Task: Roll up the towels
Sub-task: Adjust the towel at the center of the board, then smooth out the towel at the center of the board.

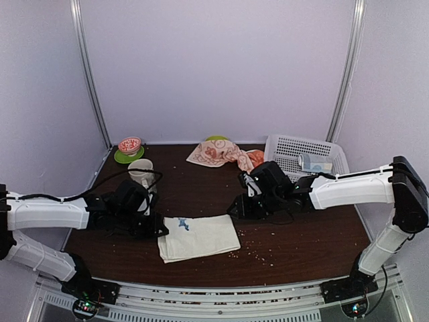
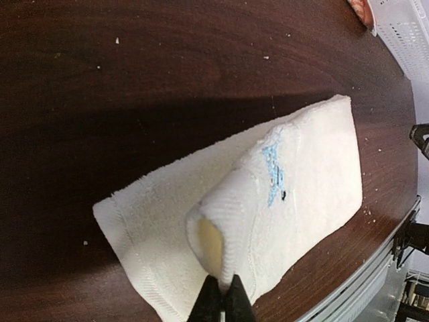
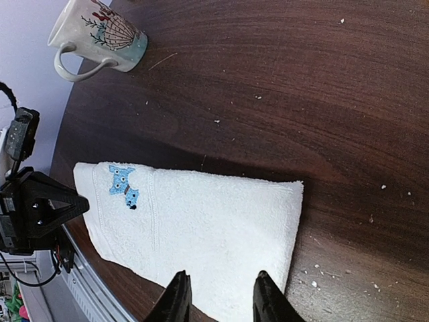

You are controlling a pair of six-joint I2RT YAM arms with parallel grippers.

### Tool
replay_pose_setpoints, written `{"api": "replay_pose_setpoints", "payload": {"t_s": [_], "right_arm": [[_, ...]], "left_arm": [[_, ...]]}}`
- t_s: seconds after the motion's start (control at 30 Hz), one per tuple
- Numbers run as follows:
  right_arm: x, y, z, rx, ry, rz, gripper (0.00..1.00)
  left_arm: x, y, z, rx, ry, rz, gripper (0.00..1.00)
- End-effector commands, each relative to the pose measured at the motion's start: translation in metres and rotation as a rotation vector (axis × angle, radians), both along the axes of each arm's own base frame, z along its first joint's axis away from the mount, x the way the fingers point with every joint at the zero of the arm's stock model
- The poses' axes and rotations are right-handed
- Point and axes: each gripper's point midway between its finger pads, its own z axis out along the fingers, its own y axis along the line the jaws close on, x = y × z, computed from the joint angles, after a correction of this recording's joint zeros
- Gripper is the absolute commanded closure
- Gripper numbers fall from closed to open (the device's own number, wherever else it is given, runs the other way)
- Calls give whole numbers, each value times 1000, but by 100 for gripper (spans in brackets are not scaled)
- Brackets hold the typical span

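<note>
Top: folded cream-white cloth towel (image 1: 199, 237) front centre of dark wooden table (image 1: 301, 241); peach-orange rabbit-print towel (image 1: 218, 153) crumpled at rear
Left wrist: left pincer (image 2: 221, 295) clamped on cream towel's raised edge
Right wrist: right pincer (image 3: 218, 298) parted above towel's end, empty

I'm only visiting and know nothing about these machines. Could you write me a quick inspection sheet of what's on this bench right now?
Surface: dark wooden table, with crumbs scattered front right.
Job's things: cream towel lying folded near the front, one end raised; printed towel crumpled at the back.
Clutter: mug; bowl on a green saucer; white basket holding a packet.
Tools: left tool shut, pinching a fold of the cream towel; right tool open over the towel's opposite end.
Cables: black cable arcs past the mug.
Surroundings: pale walls, metal posts.
</note>
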Motion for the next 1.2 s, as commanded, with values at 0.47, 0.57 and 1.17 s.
{"api": "replay_pose_setpoints", "payload": {"t_s": [0.47, 0.57, 1.17], "right_arm": [[-15, 13, -48, -11, 186, 39, 57], [-17, 17, -54, 9, 215, 48, 57], [-25, 34, -84, -60, 288, 113, 84]], "left_arm": [[-14, 32, -24, 105, 38, 54, 100], [-15, 35, -25, 115, 41, 56, 100], [-20, 44, -33, 145, 46, 65, 100]]}}
